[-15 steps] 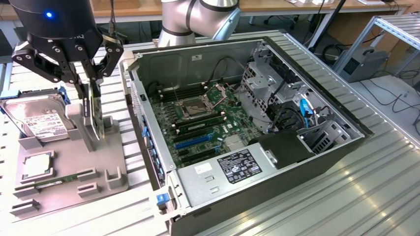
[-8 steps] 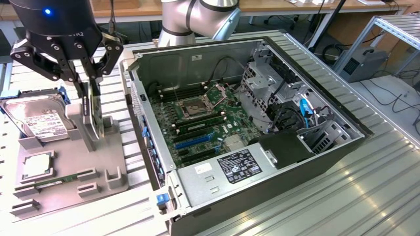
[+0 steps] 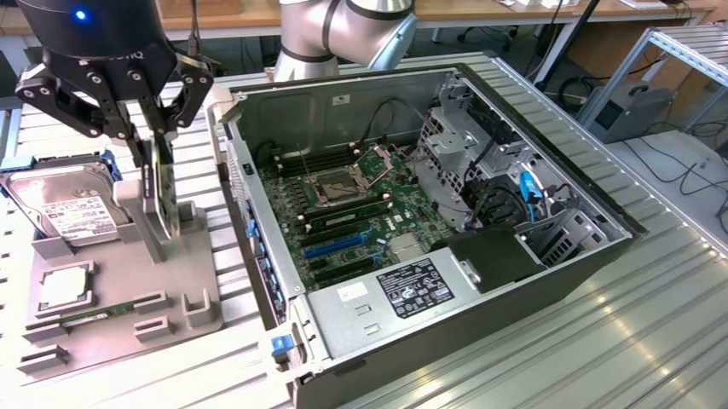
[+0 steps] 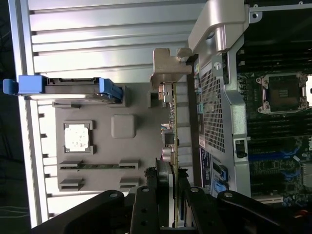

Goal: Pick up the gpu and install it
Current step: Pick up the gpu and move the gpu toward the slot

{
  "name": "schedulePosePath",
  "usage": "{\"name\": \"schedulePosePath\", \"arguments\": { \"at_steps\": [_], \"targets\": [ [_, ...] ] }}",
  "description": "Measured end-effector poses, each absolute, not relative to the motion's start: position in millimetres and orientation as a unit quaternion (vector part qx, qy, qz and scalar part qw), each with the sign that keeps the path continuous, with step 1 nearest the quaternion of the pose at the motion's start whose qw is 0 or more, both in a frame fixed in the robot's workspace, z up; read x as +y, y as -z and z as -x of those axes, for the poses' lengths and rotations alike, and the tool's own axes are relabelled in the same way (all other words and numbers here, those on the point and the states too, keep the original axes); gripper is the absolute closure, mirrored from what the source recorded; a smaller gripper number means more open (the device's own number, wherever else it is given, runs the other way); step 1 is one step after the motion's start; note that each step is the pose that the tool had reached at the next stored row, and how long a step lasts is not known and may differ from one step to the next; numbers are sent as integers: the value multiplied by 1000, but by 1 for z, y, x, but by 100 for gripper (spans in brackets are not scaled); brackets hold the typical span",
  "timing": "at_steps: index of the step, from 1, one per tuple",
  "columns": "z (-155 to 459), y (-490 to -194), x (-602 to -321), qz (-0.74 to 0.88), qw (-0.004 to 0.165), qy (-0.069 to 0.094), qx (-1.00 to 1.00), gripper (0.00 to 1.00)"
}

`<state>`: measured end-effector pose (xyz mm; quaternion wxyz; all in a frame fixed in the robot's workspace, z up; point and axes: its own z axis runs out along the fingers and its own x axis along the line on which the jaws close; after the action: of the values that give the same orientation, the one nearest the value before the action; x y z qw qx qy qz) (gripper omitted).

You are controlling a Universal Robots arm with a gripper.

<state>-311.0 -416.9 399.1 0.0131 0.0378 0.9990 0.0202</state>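
The gripper (image 3: 150, 143) pinches the upright gpu (image 3: 165, 200) between its fingers in the grey tray (image 3: 114, 341), with the hard drive (image 3: 68, 209) on the exterior view's left and the open computer case's wall (image 3: 235, 158) close on its right.

Lit brightly from overhead in the exterior view. Gleamed in pale streaks along the ribbed metal table (image 3: 615, 341) at lower right. Sank into soft shadow inside the open computer case (image 3: 330, 98). Glowed blue atop the gripper (image 3: 152, 164), upper left. Looked dimmer, bluish from the wrist.

We note the gripper (image 3: 153, 149) clamped on the upright gpu (image 3: 165, 213) at the grey tray (image 3: 119, 277), with the hard drive (image 3: 68, 209) beside it and the open computer case (image 3: 546, 281) toward the exterior view's right.
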Motion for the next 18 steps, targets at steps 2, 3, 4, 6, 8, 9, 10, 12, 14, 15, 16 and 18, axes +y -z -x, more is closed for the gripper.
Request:
{"name": "schedulePosePath", "arguments": {
  "at_steps": [2,3,4,6,8,9,10,12,14,15,16,18],
  "targets": [
    [311,-400,-417,-38,13,-20,999,73],
    [311,-400,-417,-38,13,-20,999,73],
    [311,-401,-417,-38,13,-20,999,73],
    [311,-401,-417,-38,13,-20,999,73],
    [311,-402,-417,-38,13,-20,999,73],
    [311,-403,-417,-38,13,-20,999,73],
    [311,-403,-417,-38,13,-20,999,73],
    [311,-404,-417,-38,13,-20,999,73],
    [311,-405,-417,-38,13,-20,999,73],
    [311,-406,-417,-38,13,-20,999,73],
    [311,-406,-417,-38,13,-20,999,73],
    [311,-406,-417,-38,13,-20,999,73]
  ]
}}
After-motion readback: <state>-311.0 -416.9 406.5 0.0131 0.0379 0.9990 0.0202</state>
